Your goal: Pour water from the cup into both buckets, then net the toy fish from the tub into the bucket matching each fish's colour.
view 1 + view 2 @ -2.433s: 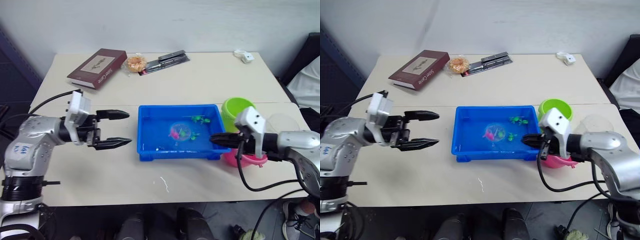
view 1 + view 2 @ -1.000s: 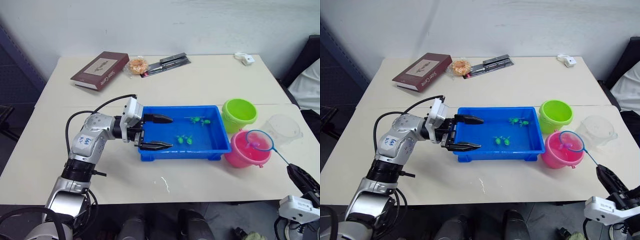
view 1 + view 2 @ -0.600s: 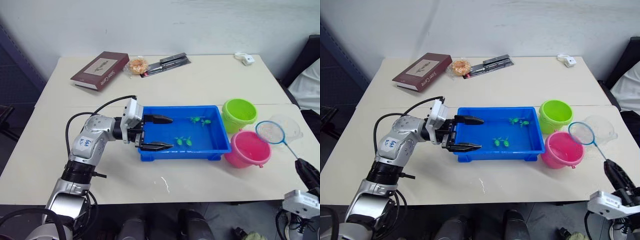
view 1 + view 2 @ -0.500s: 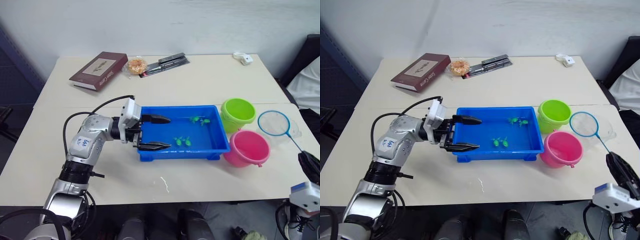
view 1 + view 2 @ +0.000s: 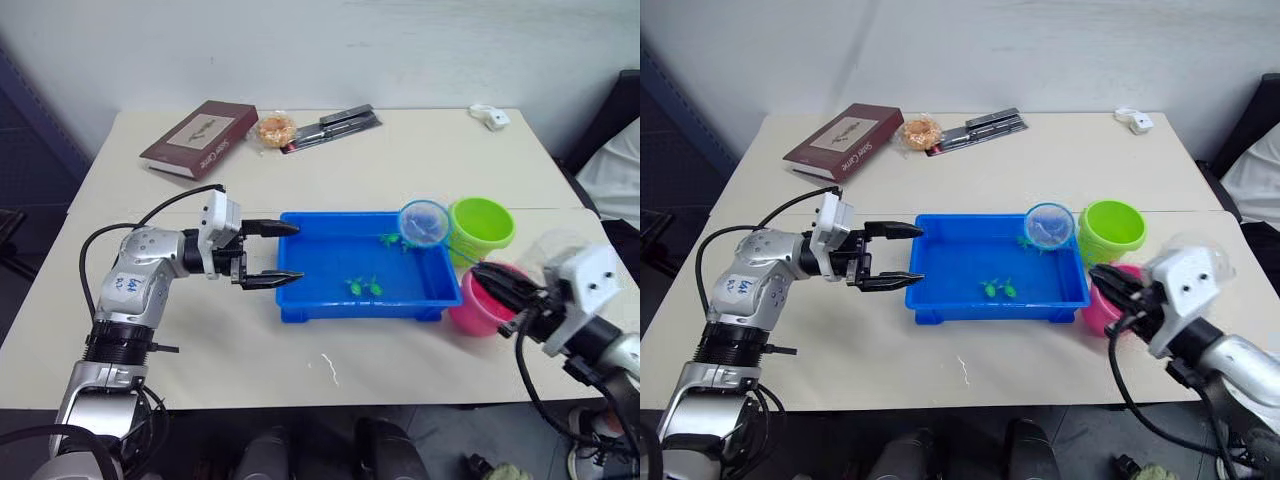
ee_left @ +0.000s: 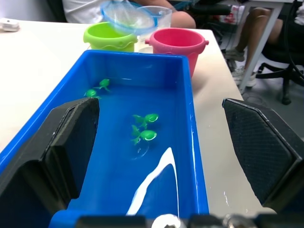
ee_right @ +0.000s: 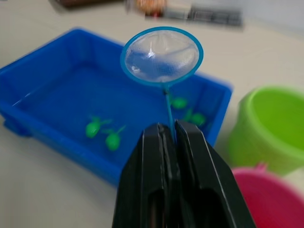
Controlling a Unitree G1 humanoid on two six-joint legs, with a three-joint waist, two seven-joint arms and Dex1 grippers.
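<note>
Right gripper point(image 7: 167, 137): near the tabletop's point(image 5: 420, 170) right front edge, fingers clamped on the net's handle. Left gripper point(image 5: 278, 253): fingers spread wide, tips at the tub's left rim, holding nothing. Pink bucket point(image 5: 475, 305): just right of the tub's front right corner. Tub point(image 5: 300, 300): mid-table, four green fish point(image 5: 363, 287) in it, two near the middle and two towards its far right corner. Net point(image 5: 425, 222): hoop raised above that corner, apparently empty. Green bucket point(image 5: 482, 228): behind the pink one. Cup point(image 6: 156, 16): beyond the buckets, partly hidden.
</note>
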